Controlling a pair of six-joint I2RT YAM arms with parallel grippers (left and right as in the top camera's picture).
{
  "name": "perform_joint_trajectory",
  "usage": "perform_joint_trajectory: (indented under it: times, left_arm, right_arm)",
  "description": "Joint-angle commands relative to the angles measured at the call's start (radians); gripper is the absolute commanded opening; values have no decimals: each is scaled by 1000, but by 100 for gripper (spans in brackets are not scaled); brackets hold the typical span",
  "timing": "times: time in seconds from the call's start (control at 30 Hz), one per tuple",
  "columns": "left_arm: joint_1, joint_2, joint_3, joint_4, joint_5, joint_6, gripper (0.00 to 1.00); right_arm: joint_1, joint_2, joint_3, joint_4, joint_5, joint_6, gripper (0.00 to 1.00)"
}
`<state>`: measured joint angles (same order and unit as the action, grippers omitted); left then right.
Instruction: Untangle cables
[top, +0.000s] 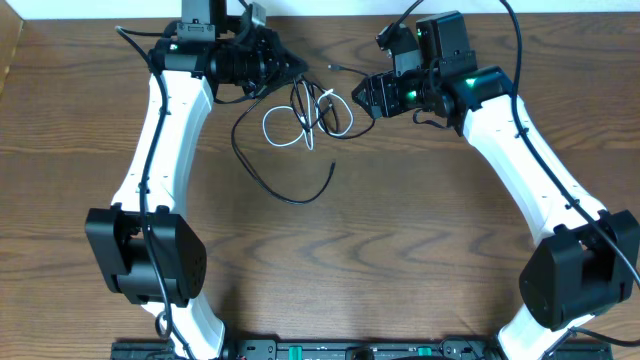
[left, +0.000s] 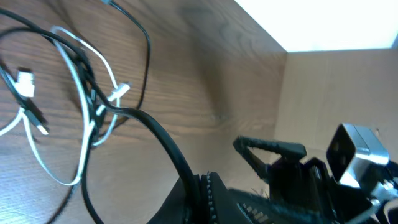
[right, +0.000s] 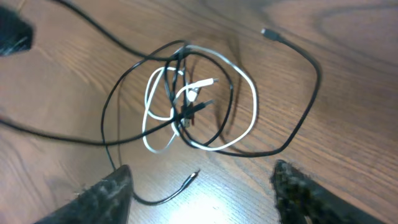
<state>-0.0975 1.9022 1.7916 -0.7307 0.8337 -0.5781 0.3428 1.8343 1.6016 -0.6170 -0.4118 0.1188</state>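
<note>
- Reach: my left arm (top: 165, 150) and right arm (top: 530, 150) run from their bases at the near edge of the table (top: 400, 250) up to its far part, elbows spread outward and wrists bent in toward each other.
- My left gripper (top: 285, 68) sits close to the far edge, turned toward the middle. Its jaws are clamped tight on the black cable (right: 317, 81), which runs from the tangle (right: 183, 115) straight into my grip.
- My right gripper (top: 362, 95) hangs just right of the tangle and is aimed at it. Its fingers (right: 109, 196) are spread wide, with wood and a black cable end showing between them.
- The tangle lies between my two grippers on the far half of the table. The white cable (right: 255, 102) loops in a few coils, crossed by black strands at the centre.
- One black loop trails toward the near side. A black plug end (right: 267, 31) lies by itself beyond the tangle, toward the far edge.
- Room: broad wood shows between my forearms on the near side, while the strip toward the far edge is narrow.
</note>
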Motion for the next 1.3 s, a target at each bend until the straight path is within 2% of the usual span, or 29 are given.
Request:
perform_joint_trajectory:
  times: [0.0,0.1,0.33,0.67,0.8,0.83,0.9,0.93,1.1,1.27]
  left_arm:
    - [-22,3,-4,23,124,8,7]
    - [-45,3,-4,44,163,-3,8]
    - [-68,3,-4,88,222,-48,7]
    - [-68,3,-4,97,232,-75,7]
    - [-66,3,-4,125,232,-111,7]
    - [-64,3,-4,136,232,-116,7]
    - [-53,3,-4,146,229,-116,8]
    - [-40,3,-4,146,223,-116,7]
    - [68,3,-4,145,146,-115,8]
    - [166,3,-4,115,49,-87,7]
  right_arm:
    - [-1,57,1,16,-6,27,62]
    - [1,95,1,75,-92,69,59]
    - [26,175,1,155,-89,180,52]
    - [83,240,1,172,-25,184,49]
    - [94,259,1,185,40,176,34]
    - [94,262,1,180,72,169,22]
    - [89,262,1,147,170,163,5]
    - [84,262,1,127,209,159,1]
    - [0,262,1,-57,475,166,1]
    - [-101,262,1,-164,640,165,1]
